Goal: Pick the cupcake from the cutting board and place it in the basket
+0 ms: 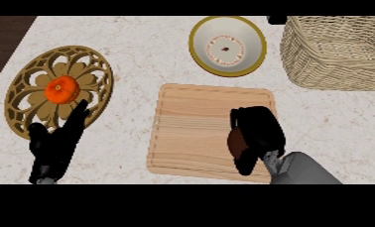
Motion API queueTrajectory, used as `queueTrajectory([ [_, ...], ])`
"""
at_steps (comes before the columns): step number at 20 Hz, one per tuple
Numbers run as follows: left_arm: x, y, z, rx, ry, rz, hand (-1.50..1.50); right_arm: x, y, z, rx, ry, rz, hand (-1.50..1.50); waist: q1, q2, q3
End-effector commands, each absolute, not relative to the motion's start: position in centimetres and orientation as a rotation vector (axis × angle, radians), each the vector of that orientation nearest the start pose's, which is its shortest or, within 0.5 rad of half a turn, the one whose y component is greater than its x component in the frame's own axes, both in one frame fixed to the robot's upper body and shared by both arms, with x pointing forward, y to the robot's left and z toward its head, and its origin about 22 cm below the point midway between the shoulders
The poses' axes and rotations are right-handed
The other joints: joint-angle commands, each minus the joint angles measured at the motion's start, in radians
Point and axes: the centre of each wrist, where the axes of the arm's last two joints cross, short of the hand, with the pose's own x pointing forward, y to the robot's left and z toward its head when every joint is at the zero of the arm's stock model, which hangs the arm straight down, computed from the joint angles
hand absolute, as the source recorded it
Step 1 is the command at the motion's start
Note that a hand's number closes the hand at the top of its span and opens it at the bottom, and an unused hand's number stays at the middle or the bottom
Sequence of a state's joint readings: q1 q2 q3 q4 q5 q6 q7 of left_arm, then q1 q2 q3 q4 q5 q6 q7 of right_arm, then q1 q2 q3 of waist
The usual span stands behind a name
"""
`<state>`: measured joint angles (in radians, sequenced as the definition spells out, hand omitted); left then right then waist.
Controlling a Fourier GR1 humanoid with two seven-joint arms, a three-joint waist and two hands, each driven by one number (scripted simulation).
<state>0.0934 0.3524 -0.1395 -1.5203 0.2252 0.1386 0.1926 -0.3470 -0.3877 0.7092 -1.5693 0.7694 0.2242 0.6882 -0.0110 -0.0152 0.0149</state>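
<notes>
Marble counter [147, 47], one cutting board [198, 122], one basket [330, 52]

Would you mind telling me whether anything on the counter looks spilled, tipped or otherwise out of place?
Nothing stands out. The cutting board lies flat, the right hand curled round a brown item on it. The basket stands upright at the back right, and the orange fruit sits centred on its ornate trivet.
</notes>
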Motion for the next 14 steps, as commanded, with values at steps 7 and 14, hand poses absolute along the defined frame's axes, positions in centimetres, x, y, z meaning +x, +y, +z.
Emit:
queueTrajectory([
  [7, 18.6, 30.2, -4.6, 0.173, -1.018, 0.001, 0.00, 25.0, -13.5, 13.7, -0.612, -1.554, 0.586, 1.50, -0.029, 0.010, -0.012],
  [14, 18.4, 28.9, -5.2, 0.151, -1.005, -0.008, 0.00, 24.2, -17.3, 22.3, -0.698, -1.701, 0.315, 1.50, -0.011, 0.011, -0.016],
])
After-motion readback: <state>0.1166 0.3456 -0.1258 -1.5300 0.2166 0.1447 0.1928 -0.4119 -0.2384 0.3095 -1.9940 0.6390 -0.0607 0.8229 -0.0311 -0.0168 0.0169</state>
